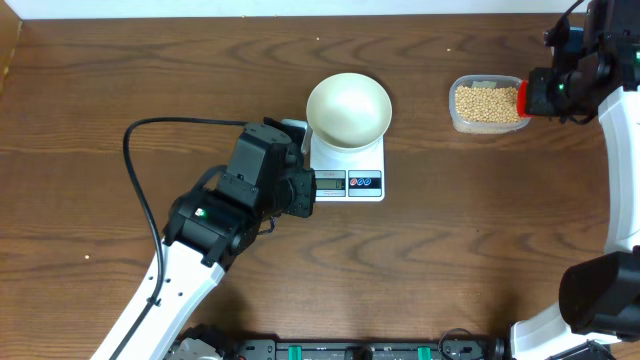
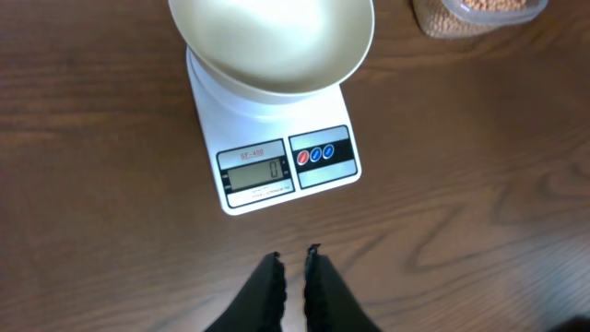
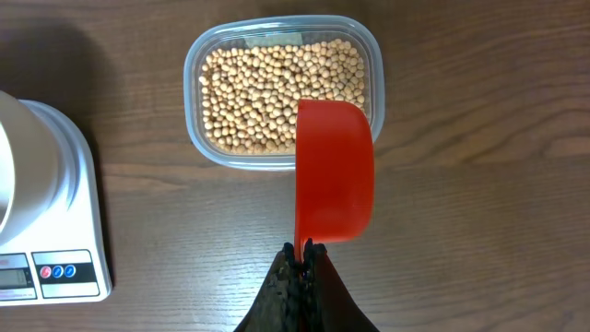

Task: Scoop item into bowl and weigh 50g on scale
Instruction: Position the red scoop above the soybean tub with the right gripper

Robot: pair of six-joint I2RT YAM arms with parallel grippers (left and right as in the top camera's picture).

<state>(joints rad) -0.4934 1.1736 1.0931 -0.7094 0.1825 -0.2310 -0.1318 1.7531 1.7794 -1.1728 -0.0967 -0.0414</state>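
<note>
The cream-white bowl (image 1: 348, 108) sits empty on the white scale (image 1: 347, 183), whose display (image 2: 261, 171) reads 0. My left gripper (image 2: 295, 254) hovers over bare wood just in front of the scale, its fingers a narrow gap apart with nothing between them. The tan beans (image 3: 267, 88) fill a clear plastic tub (image 3: 196, 111) at the right. My right gripper (image 3: 302, 247) is shut on the thin handle of a red scoop (image 3: 334, 171). The scoop's cup hangs over the tub's near right corner, and no beans show on it. In the overhead view the scoop (image 1: 522, 97) is at the tub's right end.
The left arm's black cable (image 1: 135, 175) loops over the table at the left. The right arm (image 1: 620, 150) runs along the right edge. The tub (image 2: 479, 17) shows at the top right of the left wrist view. Bare wood lies between scale and tub.
</note>
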